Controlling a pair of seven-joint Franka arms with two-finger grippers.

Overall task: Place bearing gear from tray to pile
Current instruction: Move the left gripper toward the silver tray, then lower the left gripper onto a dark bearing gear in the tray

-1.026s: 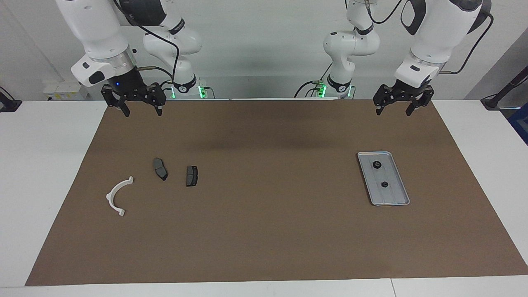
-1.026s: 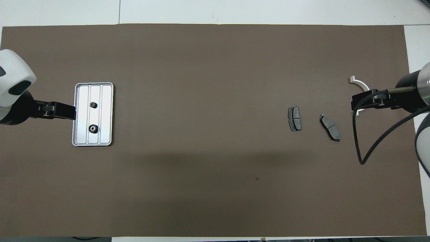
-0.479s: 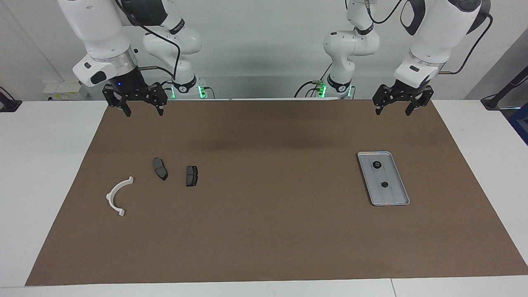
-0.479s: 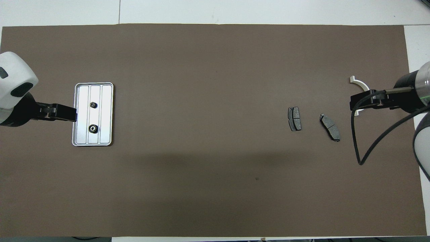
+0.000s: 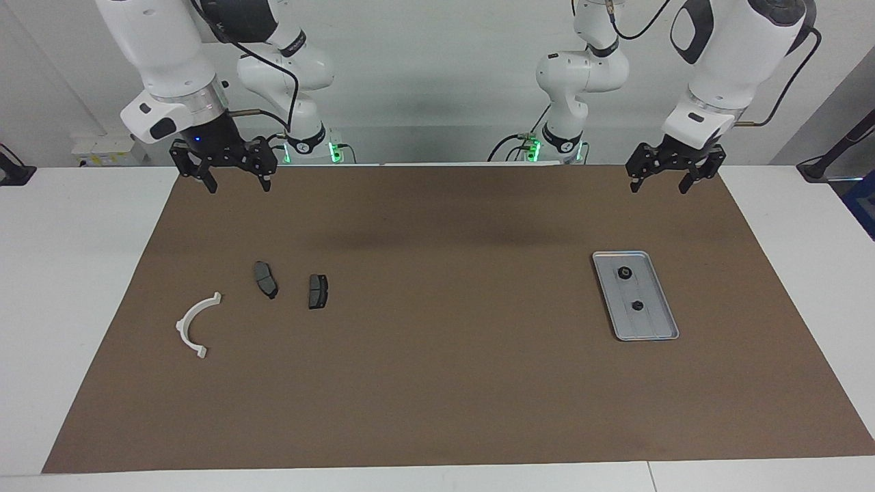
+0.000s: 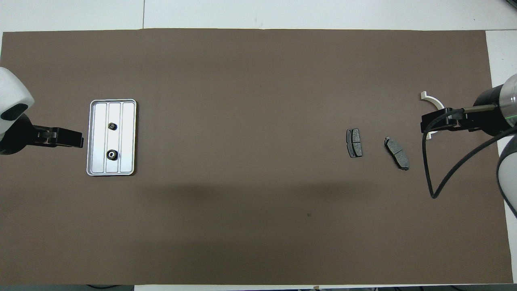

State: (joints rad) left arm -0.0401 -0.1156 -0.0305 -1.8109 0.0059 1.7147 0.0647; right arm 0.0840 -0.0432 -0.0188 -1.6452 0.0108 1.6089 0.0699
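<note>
Landmark: the tray [image 5: 666,333]; everything below is placed from it
Left gripper [image 5: 673,181]: nearer the robots than the tray, raised over the brown mat [image 5: 437,383]; jaws wide, holding nothing; moving, likely on its way to the gears on the tray
Right gripper [image 5: 234,180]: well apart from the tray, at the right arm's end; jaws wide and empty; this arm waits
Near gear [image 5: 624,272]: on the tray, at its robot-side end; well below the left jaws, untouched
Far gear [image 5: 637,305]: mid-tray, farther out; neither is lifted yet
Plates [image 5: 265,279] [image 5: 318,291]: well apart from the tray, toward the right arm; flat on the mat
White half-ring [image 5: 193,323]: farthest from the tray; with the plates it marks the drop spot
</note>
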